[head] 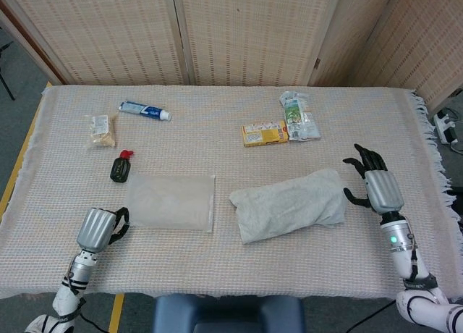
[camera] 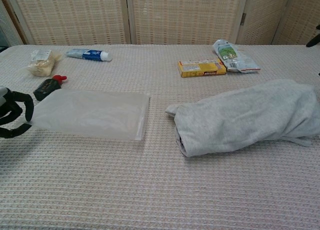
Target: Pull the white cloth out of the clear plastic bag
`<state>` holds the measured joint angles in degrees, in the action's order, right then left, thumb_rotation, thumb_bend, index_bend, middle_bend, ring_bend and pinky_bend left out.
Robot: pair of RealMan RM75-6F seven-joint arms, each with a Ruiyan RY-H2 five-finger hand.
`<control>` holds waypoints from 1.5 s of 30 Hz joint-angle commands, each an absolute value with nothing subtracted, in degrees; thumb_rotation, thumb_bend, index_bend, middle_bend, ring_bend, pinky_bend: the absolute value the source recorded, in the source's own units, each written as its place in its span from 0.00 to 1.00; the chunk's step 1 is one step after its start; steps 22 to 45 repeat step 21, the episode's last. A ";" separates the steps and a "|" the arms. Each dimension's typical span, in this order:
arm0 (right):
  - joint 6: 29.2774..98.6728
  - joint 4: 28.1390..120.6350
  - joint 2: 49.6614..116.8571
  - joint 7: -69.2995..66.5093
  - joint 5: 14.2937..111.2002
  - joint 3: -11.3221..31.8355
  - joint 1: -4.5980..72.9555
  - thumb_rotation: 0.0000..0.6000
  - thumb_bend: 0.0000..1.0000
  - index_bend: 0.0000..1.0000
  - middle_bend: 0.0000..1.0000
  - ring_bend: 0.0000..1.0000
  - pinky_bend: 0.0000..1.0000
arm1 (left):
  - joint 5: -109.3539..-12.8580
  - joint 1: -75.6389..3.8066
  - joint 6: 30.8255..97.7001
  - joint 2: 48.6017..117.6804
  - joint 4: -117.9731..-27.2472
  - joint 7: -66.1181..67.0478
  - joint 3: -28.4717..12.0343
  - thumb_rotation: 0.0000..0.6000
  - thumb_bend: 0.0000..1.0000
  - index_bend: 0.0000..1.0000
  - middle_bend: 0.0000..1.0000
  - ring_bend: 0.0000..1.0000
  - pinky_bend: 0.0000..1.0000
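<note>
The white cloth (head: 288,205) lies in a loose heap on the table, fully outside the clear plastic bag (head: 171,201). The bag lies flat and empty to the cloth's left, a gap between them. My left hand (head: 101,228) sits at the bag's near-left corner, and in the chest view its fingers (camera: 19,107) curl together onto the bag's edge (camera: 92,114). My right hand (head: 377,187) hovers just right of the cloth (camera: 245,117) with its fingers spread, holding nothing. Only a fingertip of it (camera: 316,39) shows in the chest view.
A black bottle with a red cap (head: 121,166) lies just behind the bag. Farther back are a snack packet (head: 100,130), a toothpaste tube (head: 145,110), a yellow box (head: 265,133) and a green-white pouch (head: 298,116). The table's fringed cover (head: 427,130) ends at the right.
</note>
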<state>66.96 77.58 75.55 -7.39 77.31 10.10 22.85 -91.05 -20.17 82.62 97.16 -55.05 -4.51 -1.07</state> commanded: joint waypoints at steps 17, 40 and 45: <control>91.95 93.62 65.35 14.31 88.70 -1.75 3.70 1.00 0.07 0.00 0.00 0.00 0.00 | -89.75 -9.44 89.14 70.42 -85.54 -0.31 4.17 1.00 0.13 0.17 0.15 0.05 0.15; 93.06 93.64 64.94 12.74 90.16 -1.85 2.88 1.00 0.07 0.00 0.00 0.00 0.00 | -92.42 -8.34 92.27 69.15 -85.50 -2.29 4.14 1.00 0.14 0.19 0.14 0.04 0.15; 93.06 93.64 64.94 12.74 90.16 -1.85 2.88 1.00 0.07 0.00 0.00 0.00 0.00 | -92.42 -8.34 92.27 69.15 -85.50 -2.29 4.14 1.00 0.14 0.19 0.14 0.04 0.15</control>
